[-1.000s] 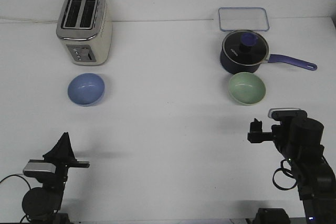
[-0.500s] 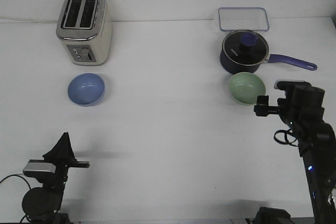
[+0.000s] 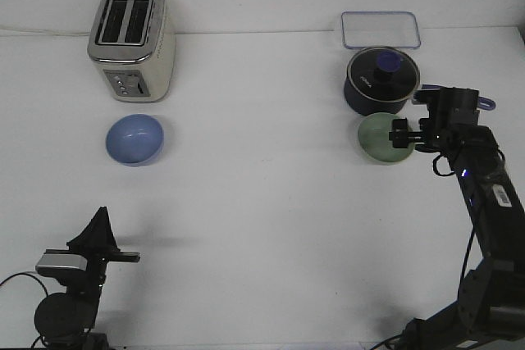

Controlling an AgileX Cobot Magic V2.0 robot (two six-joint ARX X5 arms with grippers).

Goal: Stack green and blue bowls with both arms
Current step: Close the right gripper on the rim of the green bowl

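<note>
The right hand (image 3: 399,134) is stretched out over the white worktop (image 3: 262,202), its fingertips at the rim of the green bowl (image 3: 379,138) on the side nearest the arm. The fingers are spread; whether they touch the rim cannot be told from this view. Just beyond the hand stands a dark saucepan (image 3: 380,81), its handle partly hidden behind the wrist; farther off lies a clear lid (image 3: 381,29). The left hand (image 3: 123,256) hangs low, well apart from the blue bowl (image 3: 134,139), which sits ahead of it, in front of the toaster (image 3: 131,41). Its fingers are closed.
</note>
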